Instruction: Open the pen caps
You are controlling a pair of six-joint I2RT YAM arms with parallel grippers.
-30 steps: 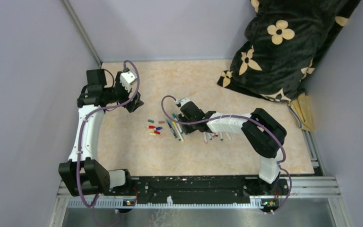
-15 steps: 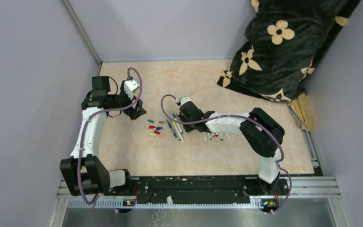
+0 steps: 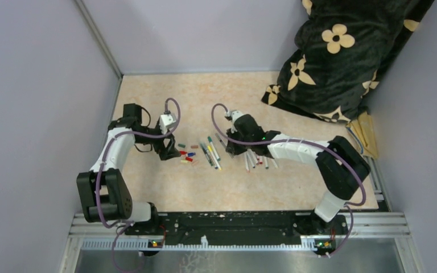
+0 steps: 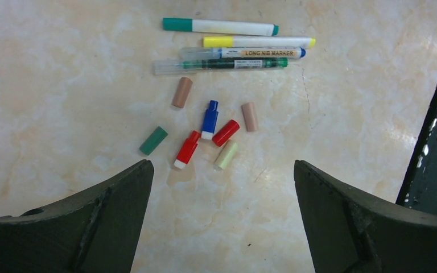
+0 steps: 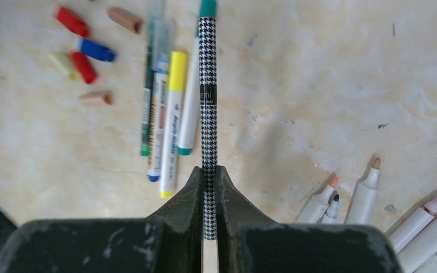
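Note:
My right gripper point(image 5: 210, 170) is shut on a black-and-white houndstooth pen point(image 5: 208, 91). The pen points away from me. Several capped pens point(image 5: 170, 119) lie left of it. My left gripper point(image 4: 221, 170) is open and empty, low over the table just short of the loose pen caps. These are red point(image 4: 188, 149), blue point(image 4: 209, 119), red point(image 4: 226, 132), pale green point(image 4: 226, 155), green point(image 4: 153, 140), tan and tan point(image 4: 181, 92). In the top view the caps point(image 3: 186, 153) lie between my left gripper point(image 3: 168, 151) and my right gripper point(image 3: 233, 149).
Several uncapped pens point(image 5: 364, 196) lie at the lower right of the right wrist view and show in the top view point(image 3: 259, 161). A black flowered blanket point(image 3: 341, 57) fills the far right corner. Walls point(image 3: 45, 114) close in on the left and back.
My left arm has swung down and right, from raised at the far left to low beside the caps. My right gripper has moved right, away from the capped pens.

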